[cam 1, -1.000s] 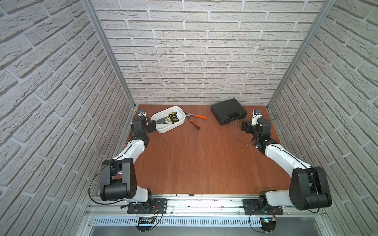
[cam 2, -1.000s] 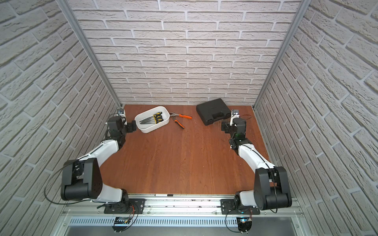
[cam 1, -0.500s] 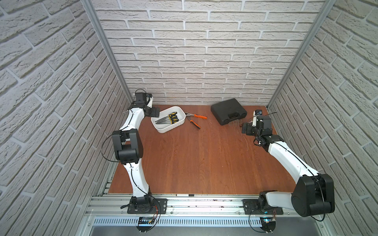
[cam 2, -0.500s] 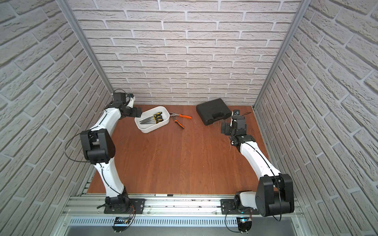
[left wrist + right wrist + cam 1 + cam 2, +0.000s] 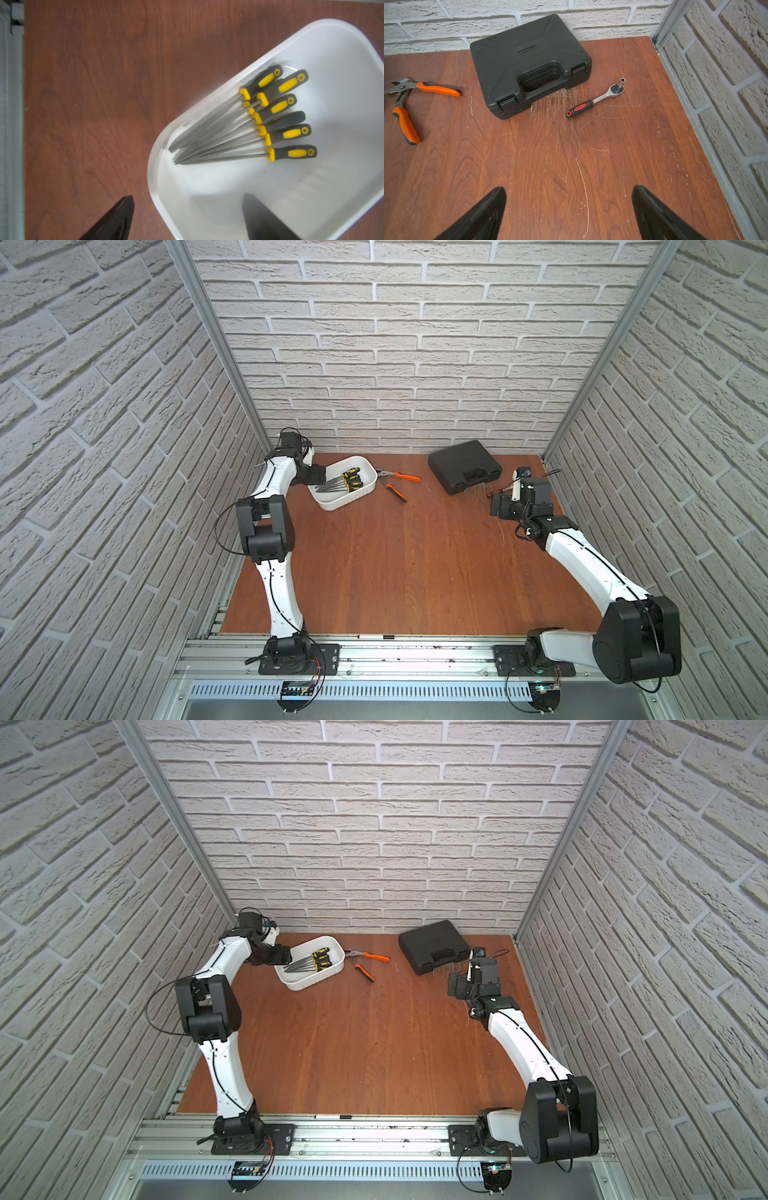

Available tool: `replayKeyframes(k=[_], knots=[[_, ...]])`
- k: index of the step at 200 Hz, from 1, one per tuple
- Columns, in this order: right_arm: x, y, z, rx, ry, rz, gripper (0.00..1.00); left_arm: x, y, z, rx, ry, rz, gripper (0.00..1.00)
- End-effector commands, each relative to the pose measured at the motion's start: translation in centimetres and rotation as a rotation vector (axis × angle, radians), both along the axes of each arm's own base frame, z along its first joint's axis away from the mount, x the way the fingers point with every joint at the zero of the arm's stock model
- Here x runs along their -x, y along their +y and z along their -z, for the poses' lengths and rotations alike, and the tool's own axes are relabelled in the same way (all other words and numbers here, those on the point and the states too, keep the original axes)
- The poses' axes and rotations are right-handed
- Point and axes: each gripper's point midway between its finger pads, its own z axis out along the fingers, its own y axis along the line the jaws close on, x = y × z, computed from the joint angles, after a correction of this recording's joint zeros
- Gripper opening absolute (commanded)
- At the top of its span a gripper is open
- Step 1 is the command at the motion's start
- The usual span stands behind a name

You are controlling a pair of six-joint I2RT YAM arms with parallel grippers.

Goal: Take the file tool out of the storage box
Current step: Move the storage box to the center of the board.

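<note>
**Left jaws:** open and empty, hovering at one end of the storage box (image 5: 342,52). One side is over the worktop (image 5: 83,104) outside the rim, the other over the box's bare floor.

**Right jaws:** open and empty, over the worktop well apart from the box, facing the black case (image 5: 529,62).

**Task item:** several files (image 5: 218,135) lie fanned inside the box. Their tips are bunched toward my left jaws and their yellow-and-grey handles are spread out. None is out yet.

**Handling, in my judgement:** light, rigid steel. The shanks are thin, lie flat and would likely slip. The handles are thicker and look rubbery, so they give the better hold.

**Recommended hold:** the outermost file (image 5: 291,153), gripped across its handle, which is free of neighbours on one side.

**Risks:** snagging the overlapping files; shifting the light box.
</note>
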Motion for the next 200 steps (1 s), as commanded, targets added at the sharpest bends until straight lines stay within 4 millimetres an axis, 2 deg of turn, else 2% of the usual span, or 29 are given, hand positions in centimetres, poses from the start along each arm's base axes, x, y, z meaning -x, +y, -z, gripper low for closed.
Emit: replayKeyframes(k=[1,42,56,77,106,149,200], knots=[[-0.5,0.7,-0.9,-0.027,-0.026,-0.014,0.98,0.9,-0.2,-0.6,0.06,-0.001,-0.043,0.82],[-0.5,1.0,-0.8,-0.029,-0.023,-0.02,0.98,1.4,-0.2,-0.1,0.073,0.011,-0.075,0.72],[-0.5,1.0,-0.8,-0.03,-0.024,-0.021,0.98,1.5,-0.1,0.1,0.075,0.019,-0.084,0.65],[-0.4,1.0,-0.6,-0.025,-0.018,-0.024,0.98,1.8,0.0,0.6,0.074,0.037,-0.103,0.63],[-0.5,1.1,-0.4,-0.033,-0.014,-0.027,0.98,2.7,-0.1,1.2,0.095,0.059,-0.137,0.43],[-0.7,1.8,-0.1,-0.055,-0.013,-0.044,0.98,5.3,-0.9,1.1,0.11,0.07,-0.176,0.31],[-0.6,2.4,0.0,-0.061,-0.011,-0.058,0.97,9.1,-2.1,2.1,0.09,0.128,-0.128,0.16]])
